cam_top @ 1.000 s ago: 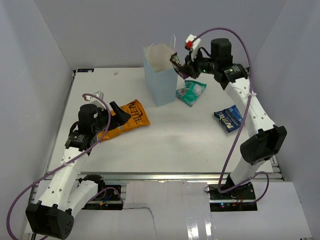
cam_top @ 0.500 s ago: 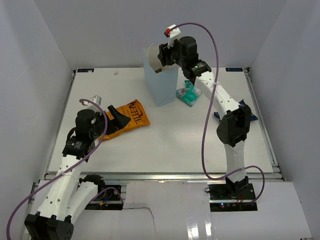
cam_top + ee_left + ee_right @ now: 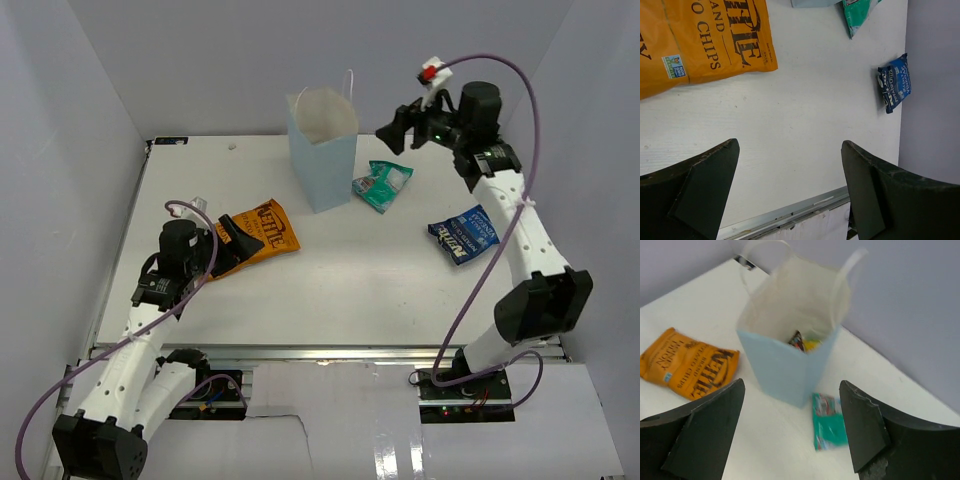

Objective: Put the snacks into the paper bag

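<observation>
pulled back from the paper bag [image 3: 322,165], the right gripper [image 3: 393,130] hangs spread and empty; snacks [image 3: 801,342] lie inside. orange chip bag [image 3: 265,230], teal pouch [image 3: 383,184] and dark blue packet [image 3: 464,233] wait on the worktop [image 3: 340,285], left gripper [image 3: 232,240] agape nearby.

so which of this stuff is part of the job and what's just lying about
Job: paper bag, chip bag, teal pouch, blue packet, packets in the bag.
Not the job: table, left arm, right arm.
</observation>
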`<control>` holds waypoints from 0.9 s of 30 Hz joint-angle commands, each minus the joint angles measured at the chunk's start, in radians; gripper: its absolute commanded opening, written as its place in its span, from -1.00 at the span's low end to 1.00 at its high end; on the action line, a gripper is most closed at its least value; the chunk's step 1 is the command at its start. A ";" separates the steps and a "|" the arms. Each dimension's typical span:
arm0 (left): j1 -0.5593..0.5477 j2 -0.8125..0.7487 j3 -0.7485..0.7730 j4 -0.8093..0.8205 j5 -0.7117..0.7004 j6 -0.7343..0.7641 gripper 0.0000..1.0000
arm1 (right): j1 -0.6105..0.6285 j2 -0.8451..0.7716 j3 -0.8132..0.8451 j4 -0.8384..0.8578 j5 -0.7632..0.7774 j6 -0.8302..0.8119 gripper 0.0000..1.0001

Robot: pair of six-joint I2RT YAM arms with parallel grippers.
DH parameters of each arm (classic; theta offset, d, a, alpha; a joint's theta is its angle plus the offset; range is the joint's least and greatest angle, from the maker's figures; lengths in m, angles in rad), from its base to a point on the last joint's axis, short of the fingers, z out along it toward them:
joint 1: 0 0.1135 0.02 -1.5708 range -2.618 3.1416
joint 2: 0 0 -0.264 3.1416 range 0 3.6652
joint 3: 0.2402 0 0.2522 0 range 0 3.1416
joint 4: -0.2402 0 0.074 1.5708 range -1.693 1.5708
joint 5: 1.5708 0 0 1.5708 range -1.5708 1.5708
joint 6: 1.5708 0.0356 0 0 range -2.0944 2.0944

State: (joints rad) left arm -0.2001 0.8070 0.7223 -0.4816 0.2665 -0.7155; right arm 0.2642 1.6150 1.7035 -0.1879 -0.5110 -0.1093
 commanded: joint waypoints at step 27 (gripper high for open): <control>0.001 0.064 -0.066 0.163 0.123 -0.029 0.86 | -0.117 -0.078 -0.844 -0.010 1.006 -0.271 0.96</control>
State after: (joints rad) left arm -0.2001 0.8993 0.6605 -0.3431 0.3717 -0.7418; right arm 0.1448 1.5066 0.8742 -0.3637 0.2760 -0.3485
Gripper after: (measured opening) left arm 0.931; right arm 0.984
